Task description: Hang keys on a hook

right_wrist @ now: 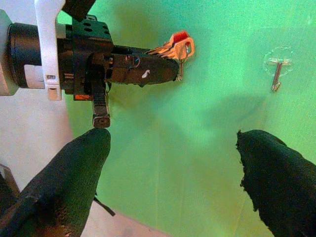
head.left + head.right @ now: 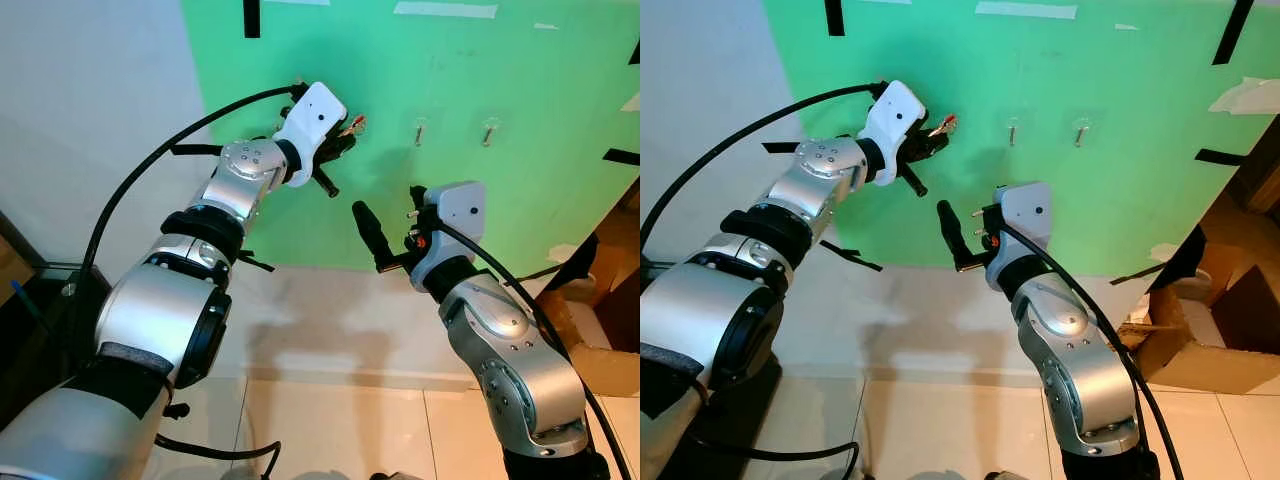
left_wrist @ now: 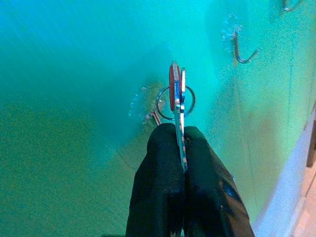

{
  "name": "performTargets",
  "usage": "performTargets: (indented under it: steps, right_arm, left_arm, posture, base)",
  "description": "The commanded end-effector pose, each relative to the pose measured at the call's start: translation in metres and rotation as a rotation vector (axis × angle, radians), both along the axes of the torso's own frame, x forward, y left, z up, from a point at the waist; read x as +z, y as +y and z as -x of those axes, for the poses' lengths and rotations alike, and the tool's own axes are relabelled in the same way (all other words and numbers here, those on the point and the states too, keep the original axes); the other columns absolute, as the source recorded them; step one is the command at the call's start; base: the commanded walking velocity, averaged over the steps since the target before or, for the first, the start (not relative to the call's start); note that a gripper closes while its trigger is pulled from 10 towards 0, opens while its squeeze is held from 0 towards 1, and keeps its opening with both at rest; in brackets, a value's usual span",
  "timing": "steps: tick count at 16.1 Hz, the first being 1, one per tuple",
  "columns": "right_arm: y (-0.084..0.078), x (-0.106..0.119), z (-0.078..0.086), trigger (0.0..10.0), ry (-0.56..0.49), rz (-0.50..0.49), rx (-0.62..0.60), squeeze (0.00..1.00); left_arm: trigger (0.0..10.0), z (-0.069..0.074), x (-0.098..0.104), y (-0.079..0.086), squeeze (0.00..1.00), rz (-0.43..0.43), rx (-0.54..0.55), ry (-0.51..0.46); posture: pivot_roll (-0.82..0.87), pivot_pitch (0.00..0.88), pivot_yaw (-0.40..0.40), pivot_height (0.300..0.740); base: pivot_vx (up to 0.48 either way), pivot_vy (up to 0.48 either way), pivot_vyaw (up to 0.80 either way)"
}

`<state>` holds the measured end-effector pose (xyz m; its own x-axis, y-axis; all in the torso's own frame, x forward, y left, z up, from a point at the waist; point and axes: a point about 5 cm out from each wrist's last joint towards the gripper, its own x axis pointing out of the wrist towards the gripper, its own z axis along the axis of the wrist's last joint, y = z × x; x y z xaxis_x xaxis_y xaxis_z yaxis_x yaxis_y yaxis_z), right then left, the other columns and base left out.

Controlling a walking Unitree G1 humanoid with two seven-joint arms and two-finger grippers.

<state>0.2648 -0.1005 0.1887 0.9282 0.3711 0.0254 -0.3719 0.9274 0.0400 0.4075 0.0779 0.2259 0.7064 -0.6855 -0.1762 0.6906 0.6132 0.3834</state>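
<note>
Three clear hooks (image 2: 420,130) (image 2: 489,130) stick to the green board (image 2: 520,180). One bunch of keys (image 1: 177,47) on one ring (image 3: 175,101). Two grippers: left gripper (image 2: 345,140), right gripper (image 2: 372,232). One cardboard box (image 2: 1210,330) on the floor.

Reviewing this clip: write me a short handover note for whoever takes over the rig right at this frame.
Left gripper: shut on the keys, raised against the green board at its left-most hook; the key ring sits right by that hook's mount, but whether it has caught cannot be told.
Right gripper: open, holding nothing, hovering lower and to the right, off the board.
Two more hooks sit free to the right.
Done: keys picked up and brought to the board.
Left: seat the ring on the hook, open the left gripper, pull the arm back.
</note>
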Motion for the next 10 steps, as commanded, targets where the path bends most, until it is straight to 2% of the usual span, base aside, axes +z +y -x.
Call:
performTargets:
  steps: [1, 3, 6, 10]
  right_arm:
    - [0.000, 0.000, -0.001, 10.0, -0.003, 0.003, -0.007, 0.00]
    - [-0.001, 0.000, -0.002, 10.0, -0.004, 0.003, -0.006, 0.00]
    - [0.000, 0.000, -0.001, 10.0, -0.004, 0.002, -0.007, 0.00]
    - [0.000, 0.000, -0.002, 10.0, -0.002, 0.003, -0.006, 0.00]
  left_arm:
    - [0.0, 0.003, -0.021, 0.010, 0.00, -0.065, -0.004, 0.092]
    - [0.0, 0.002, -0.017, 0.011, 0.00, -0.019, -0.004, 0.104]
    - [0.0, -0.001, -0.003, 0.015, 0.00, 0.101, 0.030, 0.088]
    - [0.0, 0.000, -0.006, 0.016, 0.00, 0.080, 0.013, 0.114]
  posture:
    - [-0.10, 0.000, 0.025, 0.740]
    - [-0.10, 0.000, 0.025, 0.740]
    - [-0.10, 0.000, 0.018, 0.740]
    - [-0.10, 0.000, 0.019, 0.740]
  base:
    - [0.000, 0.000, 0.00]
    - [0.000, 0.000, 0.00]
    - [0.000, 0.000, 0.00]
    - [0.000, 0.000, 0.00]
